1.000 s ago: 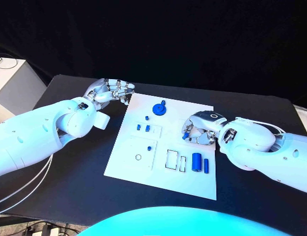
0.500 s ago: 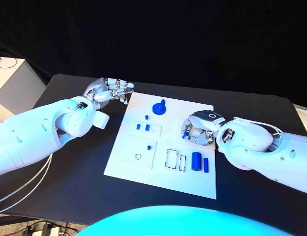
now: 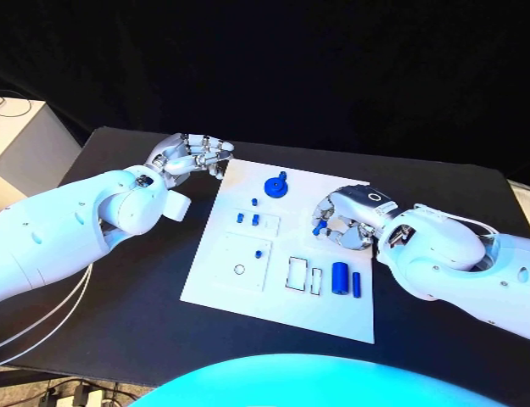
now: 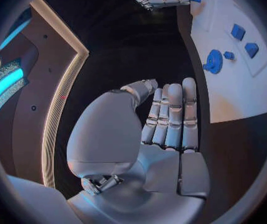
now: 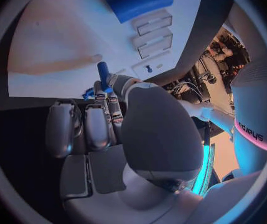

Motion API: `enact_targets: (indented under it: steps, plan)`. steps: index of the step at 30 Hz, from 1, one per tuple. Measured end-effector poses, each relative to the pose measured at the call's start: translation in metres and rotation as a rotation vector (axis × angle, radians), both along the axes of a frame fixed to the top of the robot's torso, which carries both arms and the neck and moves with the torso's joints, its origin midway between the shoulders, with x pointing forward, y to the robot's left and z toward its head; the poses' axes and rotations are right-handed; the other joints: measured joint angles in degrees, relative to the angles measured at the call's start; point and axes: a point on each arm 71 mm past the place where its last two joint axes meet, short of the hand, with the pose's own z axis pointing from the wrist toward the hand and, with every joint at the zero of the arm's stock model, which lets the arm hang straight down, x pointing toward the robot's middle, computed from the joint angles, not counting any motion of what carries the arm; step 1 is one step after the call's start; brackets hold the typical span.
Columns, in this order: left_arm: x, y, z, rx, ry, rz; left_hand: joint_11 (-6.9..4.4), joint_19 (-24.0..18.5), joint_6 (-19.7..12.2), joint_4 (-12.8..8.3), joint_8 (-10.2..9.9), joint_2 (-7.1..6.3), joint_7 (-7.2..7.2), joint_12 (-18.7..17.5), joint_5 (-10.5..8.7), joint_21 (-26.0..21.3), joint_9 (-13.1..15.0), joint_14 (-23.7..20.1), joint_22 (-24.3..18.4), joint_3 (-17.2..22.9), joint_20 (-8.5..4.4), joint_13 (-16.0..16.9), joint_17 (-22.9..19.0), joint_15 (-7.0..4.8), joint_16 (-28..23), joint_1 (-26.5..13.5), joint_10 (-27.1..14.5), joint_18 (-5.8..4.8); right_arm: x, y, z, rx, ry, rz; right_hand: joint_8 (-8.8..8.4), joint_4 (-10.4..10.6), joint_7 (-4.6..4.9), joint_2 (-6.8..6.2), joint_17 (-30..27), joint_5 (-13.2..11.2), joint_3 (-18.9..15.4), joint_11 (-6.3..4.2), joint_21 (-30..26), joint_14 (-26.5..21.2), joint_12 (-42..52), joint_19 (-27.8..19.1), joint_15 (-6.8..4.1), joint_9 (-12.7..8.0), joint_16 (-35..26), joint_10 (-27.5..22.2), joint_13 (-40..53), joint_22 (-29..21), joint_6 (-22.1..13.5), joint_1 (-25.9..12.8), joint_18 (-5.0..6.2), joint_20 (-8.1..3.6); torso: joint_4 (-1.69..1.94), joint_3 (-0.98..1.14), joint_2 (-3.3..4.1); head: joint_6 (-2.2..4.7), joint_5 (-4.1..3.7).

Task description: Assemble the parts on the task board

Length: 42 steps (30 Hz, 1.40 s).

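Observation:
The white task board (image 3: 283,292) lies in the middle of the table. My right hand (image 3: 348,222) hovers over the board's right middle and pinches a small blue peg (image 3: 321,227). The right wrist view shows the peg (image 5: 103,74) sticking out between thumb and finger above the board (image 5: 52,40). My left hand (image 3: 196,158) is beside the board's far left corner, holding nothing. Its fingers (image 4: 170,119) are partly curled. On the board are a blue gear (image 3: 273,187), two small blue blocks (image 3: 248,220), a thick blue cylinder (image 3: 339,275) and a thin blue rod (image 3: 356,284).
A small blue stud (image 3: 259,253) stands in the board's left panel near a ring-shaped hole (image 3: 239,270). Two rectangular slots (image 3: 298,274) lie left of the cylinder. A pale cabinet (image 3: 8,144) stands beyond the table's left edge. Bare black table (image 3: 131,314) surrounds the board.
My right hand has drifted slightly toward the far right with the peg still pinched. The left hand has barely moved.

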Motion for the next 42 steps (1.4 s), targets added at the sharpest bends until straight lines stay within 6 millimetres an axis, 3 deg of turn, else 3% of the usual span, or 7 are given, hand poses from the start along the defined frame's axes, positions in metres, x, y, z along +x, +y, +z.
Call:
enact_targets:
  steps: [6,13,21,25,32,42]
  plan:
    - [0.001,-0.002,-0.001,-0.002,0.001,-0.002,0.21,0.21,0.00,0.48,0.38,0.00,0.00,0.00,0.00,-0.24,-0.01,0.00,-0.16,-0.48,0.21,0.00,0.00,0.00,0.00,0.00,-0.22,-0.01,-0.008,0.010,0.021,0.066,-0.048,0.027,0.09,-0.55,0.21,0.05,0.01,0.35,0.41,0.20,0.18,0.00,-0.24,0.00,0.00,0.12,0.00,0.20,0.00,0.37,-0.21,-0.57,0.00,0.00,-0.06,-0.02,-0.05,0.15,0.22]
    - [0.001,-0.005,-0.001,-0.007,0.001,-0.007,0.21,0.21,0.00,0.56,0.39,0.00,0.00,0.00,0.00,-0.23,-0.01,0.00,-0.19,-0.56,0.21,0.00,0.00,0.00,0.00,0.00,-0.22,-0.01,-0.019,0.041,0.028,0.134,-0.061,0.092,0.11,-1.10,0.38,-0.17,-0.14,0.36,0.95,0.21,0.18,0.00,-0.33,0.00,0.01,0.42,0.00,0.21,0.00,0.37,-0.39,-1.11,0.00,0.00,0.00,-0.02,-0.01,0.37,0.51]
    - [0.002,-0.010,-0.002,-0.014,0.002,-0.017,0.21,0.21,-0.20,0.87,0.39,0.00,0.20,0.27,0.00,-0.61,0.05,0.00,-0.39,-0.87,0.21,0.00,0.00,0.00,0.00,0.00,-0.21,-0.01,-0.041,0.094,0.011,0.193,-0.021,0.202,0.35,-1.66,0.38,-0.35,-0.39,0.67,1.19,0.21,0.18,0.00,-0.67,0.00,0.01,0.43,0.00,0.21,0.00,0.33,-0.40,-1.39,0.00,0.00,0.16,-0.02,0.07,0.46,1.06]
    - [0.002,-0.012,-0.003,-0.016,0.003,-0.021,0.21,0.21,-0.20,1.02,0.39,0.00,0.20,0.27,0.00,-0.62,0.05,0.00,-0.46,-1.02,0.21,0.01,0.00,0.00,0.00,0.00,-0.21,-0.01,-0.048,0.111,0.002,0.204,-0.005,0.240,0.42,-1.81,0.54,-0.57,-0.46,0.68,1.34,0.21,0.18,0.00,-0.78,-0.01,0.02,0.56,0.00,0.21,0.01,0.29,-0.56,-1.61,0.01,0.00,0.26,-0.02,0.08,0.42,1.43]
    - [0.002,-0.014,-0.003,-0.020,0.003,-0.026,0.21,0.21,-0.40,1.02,0.39,-0.04,0.01,0.27,0.00,-0.62,0.05,0.00,-0.52,-1.02,0.21,0.01,0.00,0.00,0.00,-0.04,-0.21,0.00,-0.055,0.129,-0.017,0.204,0.030,0.272,0.42,-1.98,0.60,-0.72,-0.71,0.69,1.50,0.21,0.18,0.00,-0.90,-0.01,0.02,0.67,0.00,0.20,0.04,0.13,-0.63,-1.76,0.01,0.00,0.31,-0.05,0.07,0.11,1.87]
    - [0.002,-0.015,-0.003,-0.022,0.004,-0.031,0.21,0.21,-0.41,1.02,0.39,-0.26,-0.01,0.27,0.00,-0.62,0.04,0.00,-0.52,-1.02,0.21,0.01,0.00,0.00,0.00,-0.26,-0.21,-0.01,-0.054,0.133,-0.033,0.171,0.052,0.273,0.42,-2.35,0.59,-0.87,-0.86,0.68,1.56,0.21,-0.03,0.00,-1.19,-0.01,0.02,0.67,0.00,0.20,0.06,-0.01,-0.63,-1.91,0.01,0.00,0.31,-0.03,0.05,-0.18,2.27]
